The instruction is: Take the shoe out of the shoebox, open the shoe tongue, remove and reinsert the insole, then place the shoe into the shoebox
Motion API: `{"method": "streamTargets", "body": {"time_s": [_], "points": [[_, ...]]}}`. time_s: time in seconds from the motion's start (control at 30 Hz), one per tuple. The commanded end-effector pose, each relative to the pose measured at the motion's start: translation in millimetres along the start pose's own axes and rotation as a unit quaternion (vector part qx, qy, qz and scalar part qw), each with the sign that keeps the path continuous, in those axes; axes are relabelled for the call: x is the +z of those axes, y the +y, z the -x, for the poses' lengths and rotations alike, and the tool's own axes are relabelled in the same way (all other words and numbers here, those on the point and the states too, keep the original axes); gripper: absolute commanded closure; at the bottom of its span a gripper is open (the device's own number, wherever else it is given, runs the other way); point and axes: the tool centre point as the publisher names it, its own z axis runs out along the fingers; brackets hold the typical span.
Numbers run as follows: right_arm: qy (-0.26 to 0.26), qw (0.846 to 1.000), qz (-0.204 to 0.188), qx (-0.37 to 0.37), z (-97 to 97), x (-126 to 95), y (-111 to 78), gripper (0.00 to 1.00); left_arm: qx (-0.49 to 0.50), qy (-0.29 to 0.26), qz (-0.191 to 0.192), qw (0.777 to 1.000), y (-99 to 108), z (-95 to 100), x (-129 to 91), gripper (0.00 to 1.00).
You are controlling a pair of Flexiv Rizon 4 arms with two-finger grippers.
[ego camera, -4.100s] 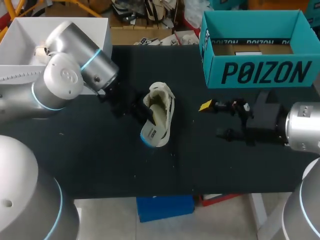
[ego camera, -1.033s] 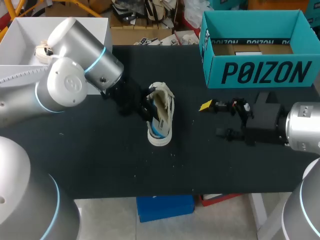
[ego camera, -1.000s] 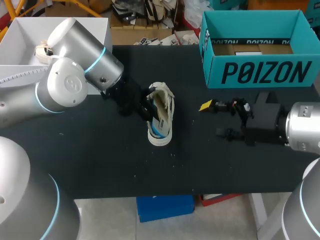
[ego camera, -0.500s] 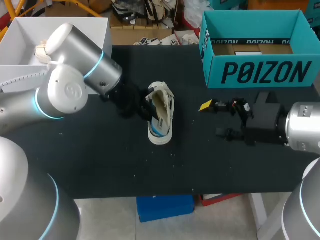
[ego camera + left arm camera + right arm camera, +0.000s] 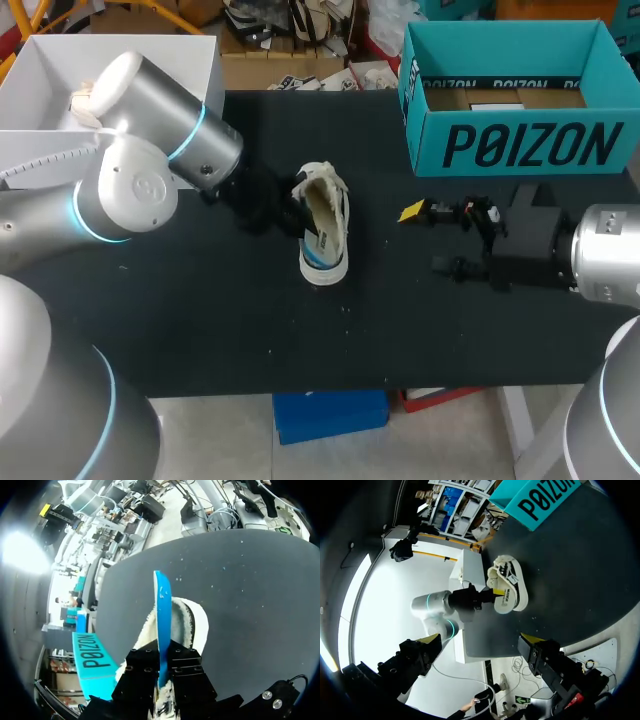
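Black worktop [image 5: 200, 320]: the teal shoebox [image 5: 520, 145] stands open at the far right without the shoe, probably parked there to take it back at the end. The shoe [image 5: 328, 225] lies mid-worktop, well apart from the box, heel toward the near edge. The left pincer [image 5: 162, 652] comes in at its left side, closed thin on the blue insole [image 5: 162, 605], which stands edge-on and runs into the fleecy opening; I judge this grip holds the sheet stiff for sliding along the inside, though whether out or in I cannot tell. The right pincer [image 5: 424, 239] hangs spread wide and empty to the right of the shoe, likely placed to steady it.
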Motion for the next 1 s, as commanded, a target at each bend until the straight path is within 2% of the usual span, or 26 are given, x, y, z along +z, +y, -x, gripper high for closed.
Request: {"method": "streamTargets", "body": {"time_s": [0.03,0.47,0.5,0.53,0.57,0.6,0.63,0.7,0.9,1.0], "points": [[-0.001,1.000,0.000,0.000,-0.4,-0.6,-0.1,0.00,-0.002,-0.005,0.000,1.000,5.4,1.7,6.9,1.00],[-0.001,1.000,0.000,0.000,-0.4,-0.6,-0.1,0.00,-0.018,0.007,0.013,1.000,12.2,-5.1,10.7,1.00],[-0.001,1.000,0.000,0.000,-0.4,-0.6,-0.1,0.00,-0.017,0.007,0.013,1.000,12.3,-4.3,10.5,0.93],[-0.001,1.000,0.000,0.000,-0.4,-0.6,-0.1,0.00,-0.017,0.006,0.014,1.000,11.6,-3.1,10.1,0.67],[-0.001,1.000,0.000,0.000,-0.4,-0.6,-0.1,0.00,-0.016,0.005,0.014,1.000,10.4,-1.7,9.3,0.54],[-0.001,1.000,0.000,0.000,-0.4,-0.6,-0.1,0.00,-0.013,0.001,0.013,1.000,7.5,0.8,7.4,0.35],[-0.001,1.000,0.000,0.000,-0.4,-0.6,-0.1,0.00,-0.010,-0.003,0.011,1.000,5.0,2.6,6.0,0.25],[-0.001,1.000,0.000,0.000,-0.4,-0.6,-0.1,0.00,-0.006,-0.011,0.007,1.000,-1.4,6.4,2.7,0.00],[-0.001,1.000,0.000,0.000,-0.4,-0.6,-0.1,0.00,0.013,-0.028,-0.007,0.999,-22.3,13.8,-5.3,0.02],[-0.001,1.000,0.000,0.000,-0.4,-0.6,-0.1,0.00,0.022,-0.030,-0.015,0.999,-33.3,15.3,-5.7,0.18]]}}
